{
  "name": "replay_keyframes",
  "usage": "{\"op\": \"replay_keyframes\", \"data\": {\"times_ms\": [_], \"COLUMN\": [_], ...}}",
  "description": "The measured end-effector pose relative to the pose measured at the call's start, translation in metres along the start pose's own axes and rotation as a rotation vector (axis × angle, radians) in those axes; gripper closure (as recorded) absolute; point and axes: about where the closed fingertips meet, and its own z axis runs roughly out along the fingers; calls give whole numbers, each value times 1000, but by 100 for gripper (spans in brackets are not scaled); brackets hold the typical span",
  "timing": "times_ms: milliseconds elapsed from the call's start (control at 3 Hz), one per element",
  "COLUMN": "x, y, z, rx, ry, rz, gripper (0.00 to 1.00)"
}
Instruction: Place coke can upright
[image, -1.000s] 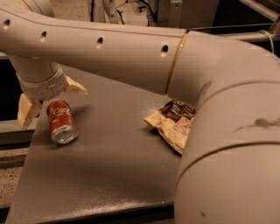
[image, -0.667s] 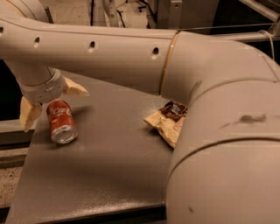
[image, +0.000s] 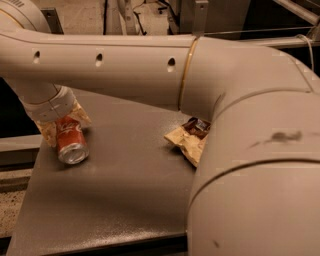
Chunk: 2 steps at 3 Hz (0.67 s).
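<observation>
The coke can (image: 70, 140) lies on its side at the left of the grey table (image: 115, 200), its silver end facing the front. My gripper (image: 64, 126) hangs down from the wrist at the upper left and sits over the can's far half. Its cream fingers (image: 48, 134) are closing in on the can's two sides, but it is not yet shut on the can. The can still rests on the table. The big arm crosses the top of the view and hides the back of the table.
A crumpled tan and brown snack bag (image: 189, 142) lies mid-table, right of the can, partly behind my arm. The table's left edge runs close beside the can. My arm's large link fills the right side.
The fingers stood spread wide on either side of the can; they are now closing in on it. The can has stayed in place, lying on its side.
</observation>
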Motion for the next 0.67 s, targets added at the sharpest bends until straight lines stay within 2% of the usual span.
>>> {"op": "replay_keyframes", "data": {"times_ms": [333, 667], "x": [-1, -12], "y": [-3, -15], "z": [-3, -22], "rx": [5, 0], "ry": [-21, -101], "rz": [10, -5], "gripper": [63, 85]}}
